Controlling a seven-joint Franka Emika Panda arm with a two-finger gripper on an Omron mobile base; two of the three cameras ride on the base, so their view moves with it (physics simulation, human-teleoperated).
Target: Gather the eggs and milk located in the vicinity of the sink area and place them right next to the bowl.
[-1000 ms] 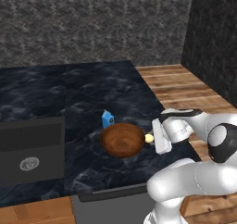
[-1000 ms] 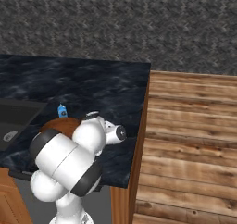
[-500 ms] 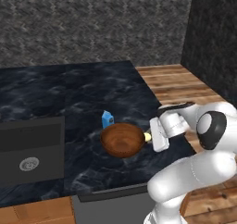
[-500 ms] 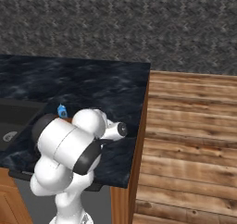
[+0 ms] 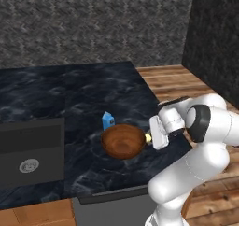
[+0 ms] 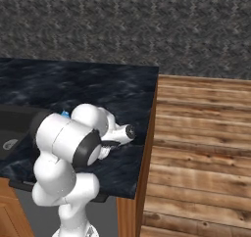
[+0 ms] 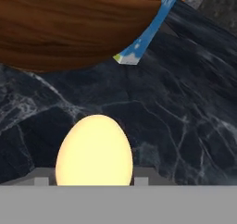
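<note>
Left base view: gripper is hovering just right of the bowl; milk is standing behind it on the surface. Hand view: jaws are gripping the egg, long axis upright, bowl directly ahead.

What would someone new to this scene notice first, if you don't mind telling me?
The pale egg looms at the bottom of the hand view, right at the pincer. Just beyond it sits the wide brown wooden bowl on the dark marble counter, with the small blue milk carton right behind the bowl.
</note>
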